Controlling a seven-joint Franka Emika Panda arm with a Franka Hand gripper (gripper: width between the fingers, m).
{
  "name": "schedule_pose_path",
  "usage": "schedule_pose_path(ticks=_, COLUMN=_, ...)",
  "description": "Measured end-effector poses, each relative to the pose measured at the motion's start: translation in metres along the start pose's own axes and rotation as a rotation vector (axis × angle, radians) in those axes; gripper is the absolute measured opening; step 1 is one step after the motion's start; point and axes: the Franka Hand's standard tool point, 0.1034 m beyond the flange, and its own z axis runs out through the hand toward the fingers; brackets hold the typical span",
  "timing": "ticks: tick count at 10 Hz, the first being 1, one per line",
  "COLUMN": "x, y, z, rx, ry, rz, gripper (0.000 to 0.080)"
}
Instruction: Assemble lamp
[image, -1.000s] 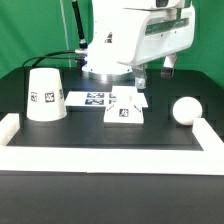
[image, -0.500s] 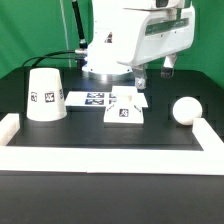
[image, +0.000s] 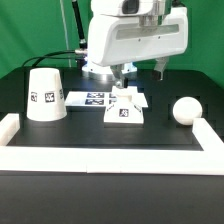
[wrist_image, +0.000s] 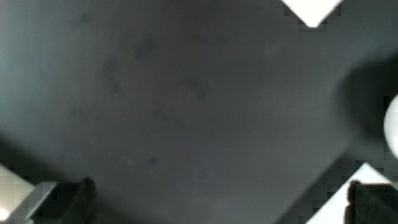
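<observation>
Since half a second ago the arm has swung toward the exterior view's left. Its white body now fills the top of that view, roughly over the middle of the counter (image: 100, 135). None of the 3 lamp parts has moved.

The claw (wrist_image: 205, 198) is wide open and holds nothing. In the wrist view its 2 fingers sit at opposite corners with only bare dark counter between them.

The shade (image: 46, 94) stands mouth-down at the exterior view's left. The square base (image: 124, 112) lies flat in the middle, right against the front edge of the marker board (image: 92, 98). The bulb (image: 184, 110) rests well apart at the exterior view's right.

I read the swing as a repositioning toward the base, which sits nearly under the arm now, but no grasp has begun. White slivers show at all 4 edges of the wrist view, and I cannot tell which parts they are. Nothing is joined yet, so assembly is at its very start.
</observation>
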Motion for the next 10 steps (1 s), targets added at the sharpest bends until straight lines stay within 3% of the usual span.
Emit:
schedule_pose_path(ticks=6, x=-0.004, y=-0.004, z=0.003, rx=0.019, ry=-0.004, rz=0.429, gripper=0.0700)
schedule_pose_path(ticks=10, x=-0.043, y=-0.012, z=0.018, rx=0.047, ry=-0.049, rz=0.526, gripper=0.0700)
